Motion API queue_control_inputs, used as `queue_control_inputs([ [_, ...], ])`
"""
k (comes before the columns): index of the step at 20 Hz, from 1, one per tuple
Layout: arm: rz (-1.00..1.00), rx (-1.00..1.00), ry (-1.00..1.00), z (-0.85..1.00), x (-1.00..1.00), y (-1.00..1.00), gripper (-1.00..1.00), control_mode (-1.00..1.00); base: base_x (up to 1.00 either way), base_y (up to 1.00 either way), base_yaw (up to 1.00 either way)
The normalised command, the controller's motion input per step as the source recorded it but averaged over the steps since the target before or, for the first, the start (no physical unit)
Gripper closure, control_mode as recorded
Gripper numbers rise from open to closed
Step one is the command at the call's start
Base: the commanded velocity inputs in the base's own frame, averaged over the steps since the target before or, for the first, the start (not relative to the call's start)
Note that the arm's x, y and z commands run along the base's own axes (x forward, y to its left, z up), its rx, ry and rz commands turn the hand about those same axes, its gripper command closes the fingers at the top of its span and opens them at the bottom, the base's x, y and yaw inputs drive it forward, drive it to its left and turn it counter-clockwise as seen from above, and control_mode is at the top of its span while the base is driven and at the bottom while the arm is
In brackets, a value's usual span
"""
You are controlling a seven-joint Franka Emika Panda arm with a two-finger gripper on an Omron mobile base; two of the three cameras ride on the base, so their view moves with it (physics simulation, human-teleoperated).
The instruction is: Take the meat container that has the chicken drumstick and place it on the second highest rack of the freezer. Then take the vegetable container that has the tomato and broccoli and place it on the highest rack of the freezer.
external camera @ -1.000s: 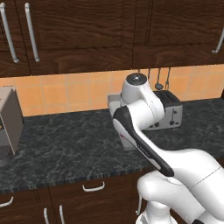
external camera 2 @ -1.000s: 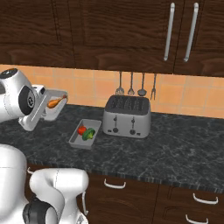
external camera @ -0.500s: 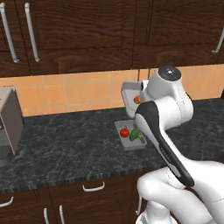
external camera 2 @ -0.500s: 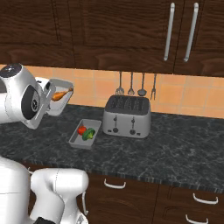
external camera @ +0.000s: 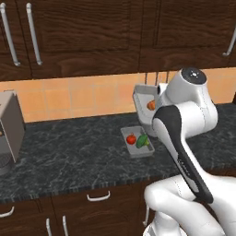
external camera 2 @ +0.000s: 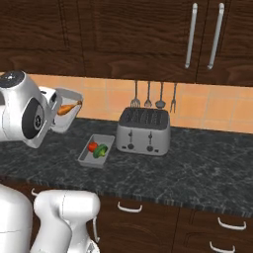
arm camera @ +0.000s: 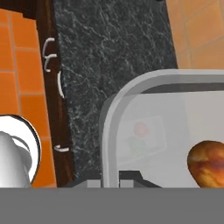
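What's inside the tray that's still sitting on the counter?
The tray on the counter holds a tomato and a broccoli side by side. The broccoli covers part of the tray floor, so nothing beneath it can be checked.

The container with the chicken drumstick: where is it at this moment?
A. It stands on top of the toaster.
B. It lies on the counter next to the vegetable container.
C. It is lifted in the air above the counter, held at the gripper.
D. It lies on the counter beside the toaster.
C: the meat container with the chicken drumstick hangs in the air at the arm's end, clear above the counter, while the vegetable container lies below on it.
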Motion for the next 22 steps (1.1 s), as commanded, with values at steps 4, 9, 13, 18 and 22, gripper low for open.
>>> queue_control_inputs([
  [4,0.00,0.00,0.00,0.00,0.00,0.00,1.00,1.00,-0.85,0.10,-0.13],
  [9,0.00,0.00,0.00,0.00,0.00,0.00,1.00,1.00,-0.78,0.45,-0.46],
  [13,0.00,0.00,0.00,0.00,0.00,0.00,1.00,1.00,-0.43,0.46,-0.67],
  [18,0.00,0.00,0.00,0.00,0.00,0.00,1.00,1.00,-0.42,0.36,-0.70],
  [22,0.00,0.00,0.00,0.00,0.00,0.00,1.00,1.00,-0.42,0.32,-0.68],
])
